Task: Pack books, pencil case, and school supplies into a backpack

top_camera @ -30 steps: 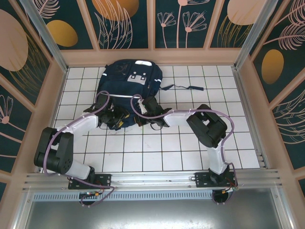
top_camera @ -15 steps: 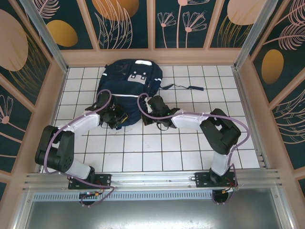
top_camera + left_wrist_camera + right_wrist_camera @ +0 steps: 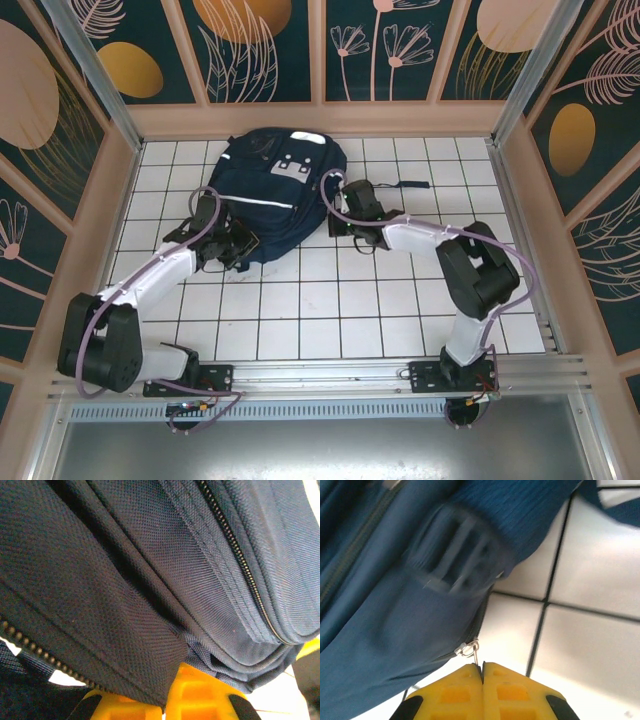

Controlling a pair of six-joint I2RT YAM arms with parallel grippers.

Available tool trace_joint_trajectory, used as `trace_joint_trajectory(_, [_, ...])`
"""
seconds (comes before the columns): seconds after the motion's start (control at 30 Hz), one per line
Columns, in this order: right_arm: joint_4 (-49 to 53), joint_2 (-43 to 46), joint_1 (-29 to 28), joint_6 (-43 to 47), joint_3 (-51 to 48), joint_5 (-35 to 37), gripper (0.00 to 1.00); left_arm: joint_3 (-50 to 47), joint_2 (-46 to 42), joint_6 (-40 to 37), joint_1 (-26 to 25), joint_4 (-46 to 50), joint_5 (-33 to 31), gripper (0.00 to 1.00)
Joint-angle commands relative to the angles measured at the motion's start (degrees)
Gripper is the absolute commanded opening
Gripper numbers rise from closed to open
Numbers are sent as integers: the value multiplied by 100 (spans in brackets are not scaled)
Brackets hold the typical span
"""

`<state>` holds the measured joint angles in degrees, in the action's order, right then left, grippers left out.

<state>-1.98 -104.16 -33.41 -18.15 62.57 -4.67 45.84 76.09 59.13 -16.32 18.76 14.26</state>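
Note:
The navy backpack [image 3: 272, 185] lies slanted on the white tiles at the back. My left gripper [image 3: 245, 246] is at its near left edge. In the left wrist view its yellow fingers [image 3: 210, 700] are shut on a flap of the backpack's fabric [image 3: 145, 650], just below a zipper line. My right gripper [image 3: 343, 206] is at the pack's right side. There my right gripper [image 3: 482, 668] is shut on the small metal zipper pull [image 3: 475, 655] at the edge of the backpack [image 3: 375, 615]. No books, pencil case or school supplies are in sight.
A dark strap [image 3: 395, 184] trails right from the pack across the tiles. A blurred plastic buckle [image 3: 452, 550] hangs close above the right fingers. Patterned walls [image 3: 320, 60] close in the back and both sides. A metal rail [image 3: 320, 375] runs along the near edge.
The left gripper has closed on the backpack's fabric. The right gripper, still shut, has swung up and to the right along the pack's side. The backpack has turned and shifted right.

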Motion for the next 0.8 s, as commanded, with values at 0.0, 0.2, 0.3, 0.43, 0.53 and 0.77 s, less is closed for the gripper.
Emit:
trace_joint_trajectory(0.0, [765,-402,827,-57,315,1403,0,-75,-402,-306,349,780,-1133,0])
trace_joint_trajectory(0.2, [819,-541,918,-29,519,1414,0,-271,-684,-67,342,305,-363,0])
trace_joint_trajectory(0.3, [822,-465,920,0,529,1259,0,-179,-658,-94,298,294,-220,0])
trace_joint_trajectory(0.43, [820,-132,924,-89,402,1226,6,-33,-571,-164,234,362,-177,0])
trace_joint_trajectory(0.53, [687,247,911,-178,150,1006,13,26,-558,-217,241,438,-241,0])
trace_joint_trajectory(0.77, [175,1091,717,-252,-451,590,36,476,-435,-398,205,499,-90,0])
